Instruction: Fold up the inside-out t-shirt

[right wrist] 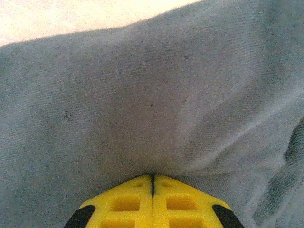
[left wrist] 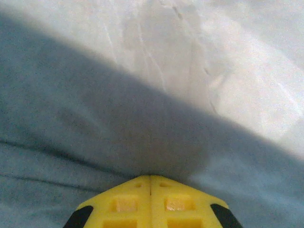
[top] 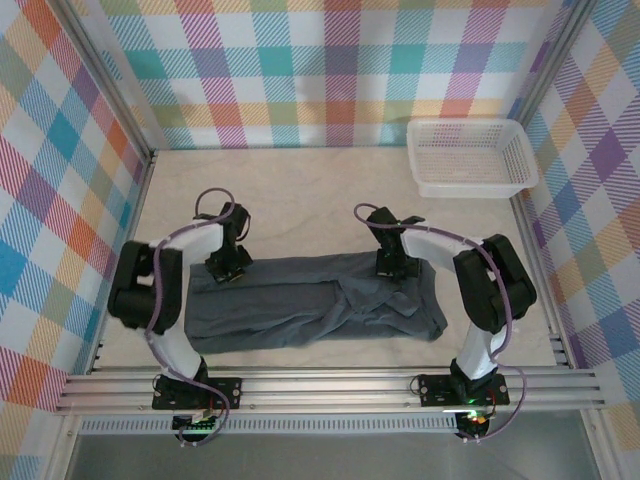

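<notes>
1. The left jaws rest on the far-left corner of the inside-out t-shirt, right at its far edge. Their yellow fingertips are pressed flush, with only a thin seam between them. Grey cloth is bunched and shadowed against the tips, so they appear closed on a pinch of it.
2. The t-shirt lies flat and stretched sideways between the two arms. Its left half is smoother, with a long flap laid over it. Its right half is rumpled into several ridges.
3. The right jaws stand on the shirt's far edge, towards its right end. Their fingertips are also closed tight together, and creases in the cloth run in towards the tips, so a pinch of the fabric is gripped there.
4. The bench is pale cream, and beyond the shirt's far edge it shows faint wrinkles.
5. A metal rail runs along the near side of the shirt and carries both arm bases.
6. A white mesh basket sits well apart from the shirt, beyond it and to the right.
7. Plaid walls in bright colours enclose the bench to the left, right and far side of the shirt.
</notes>
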Robot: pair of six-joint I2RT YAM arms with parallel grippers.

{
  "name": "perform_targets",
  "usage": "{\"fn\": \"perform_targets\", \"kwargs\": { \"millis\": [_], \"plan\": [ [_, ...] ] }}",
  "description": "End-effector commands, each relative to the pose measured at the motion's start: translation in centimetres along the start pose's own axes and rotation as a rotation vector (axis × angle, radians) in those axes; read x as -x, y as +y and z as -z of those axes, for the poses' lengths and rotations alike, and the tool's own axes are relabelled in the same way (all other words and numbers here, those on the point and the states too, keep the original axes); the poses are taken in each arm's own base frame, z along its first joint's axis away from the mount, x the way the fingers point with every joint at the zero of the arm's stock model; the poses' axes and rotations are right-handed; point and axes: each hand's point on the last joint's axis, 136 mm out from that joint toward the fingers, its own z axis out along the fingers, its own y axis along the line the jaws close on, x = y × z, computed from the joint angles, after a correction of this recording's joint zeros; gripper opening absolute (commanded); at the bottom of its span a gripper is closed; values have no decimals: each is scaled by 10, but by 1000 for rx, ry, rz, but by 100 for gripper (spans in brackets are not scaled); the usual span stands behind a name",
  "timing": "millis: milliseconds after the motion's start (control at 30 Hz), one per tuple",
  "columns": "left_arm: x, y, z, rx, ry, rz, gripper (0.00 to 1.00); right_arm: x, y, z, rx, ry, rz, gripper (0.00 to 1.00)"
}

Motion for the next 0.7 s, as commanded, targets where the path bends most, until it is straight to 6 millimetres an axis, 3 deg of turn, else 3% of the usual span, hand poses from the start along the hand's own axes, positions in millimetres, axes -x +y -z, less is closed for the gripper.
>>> {"fn": "perform_targets", "kwargs": {
  "millis": [0, 133, 233, 300, 433, 567, 667],
  "plan": [
    [19, -19, -34, -43, 6, 86, 0, 6, 12, 0, 58, 12, -2, 0],
    [47, -42, -40, -99, -53, 124, 0, 7, 17, 4, 108, 25, -38, 0],
    [79, -79, -41, -178, -77, 115, 0, -6, 31, 0, 196, 84, -102, 0],
    [105, -116, -40, -258, -86, 99, 0, -17, 43, -1, 281, 135, -194, 0],
    [158, -199, -31, -466, -123, 92, 0, -41, 92, 4, 540, 229, -322, 0],
    [190, -276, -6, -595, -185, 41, 0, -67, 136, 14, 567, 289, -224, 4],
    [203, -315, 24, -722, -220, 57, 0, -68, 156, 29, 592, 279, -133, 7]
  ]
}}
